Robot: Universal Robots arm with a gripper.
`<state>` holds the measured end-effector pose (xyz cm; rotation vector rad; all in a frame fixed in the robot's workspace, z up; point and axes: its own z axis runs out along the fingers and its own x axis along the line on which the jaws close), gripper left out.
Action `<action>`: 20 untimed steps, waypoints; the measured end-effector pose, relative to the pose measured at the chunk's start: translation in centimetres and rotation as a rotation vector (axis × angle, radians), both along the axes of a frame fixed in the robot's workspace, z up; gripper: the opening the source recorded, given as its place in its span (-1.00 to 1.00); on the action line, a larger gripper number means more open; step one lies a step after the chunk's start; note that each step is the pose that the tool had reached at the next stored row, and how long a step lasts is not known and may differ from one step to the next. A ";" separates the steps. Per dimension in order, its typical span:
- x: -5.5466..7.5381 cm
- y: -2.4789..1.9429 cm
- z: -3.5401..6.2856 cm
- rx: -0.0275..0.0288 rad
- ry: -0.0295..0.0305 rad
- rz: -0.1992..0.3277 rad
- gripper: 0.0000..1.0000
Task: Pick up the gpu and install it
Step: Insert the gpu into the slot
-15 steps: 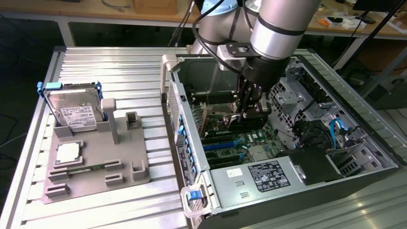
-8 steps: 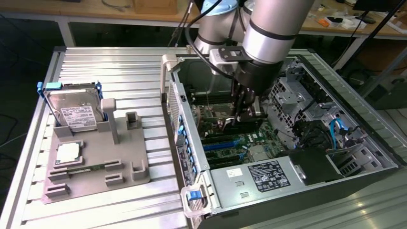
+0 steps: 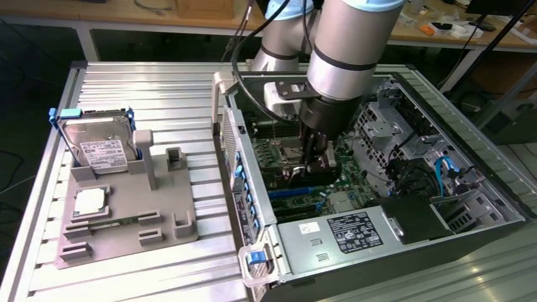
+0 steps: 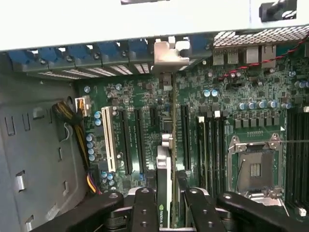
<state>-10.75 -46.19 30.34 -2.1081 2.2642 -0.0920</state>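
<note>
The gpu (image 4: 164,164) is a thin dark card seen edge-on, standing upright over the motherboard's (image 4: 241,96) expansion slots between two long black slots. Its silver bracket (image 4: 169,52) is at the case's rear wall. My gripper (image 4: 169,212) is shut on the card's near end, one black finger (image 4: 145,210) on each side, with a green logo showing between them. In the exterior view my gripper (image 3: 320,165) reaches down inside the open PC case (image 3: 470,189), low over the motherboard. Whether the card is seated in a slot I cannot tell.
A white slot (image 4: 108,140) and an open CPU socket (image 4: 253,166) flank the card. On the exterior view's left, a grey fixture (image 3: 126,220) holds a silver hard drive (image 3: 99,148) and a square CPU chip (image 3: 90,201). The power supply (image 3: 348,229) sits at the case's near end.
</note>
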 end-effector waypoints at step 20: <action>-1.4 0.00 -1.34 0.0005 -0.0005 0.001 -0.47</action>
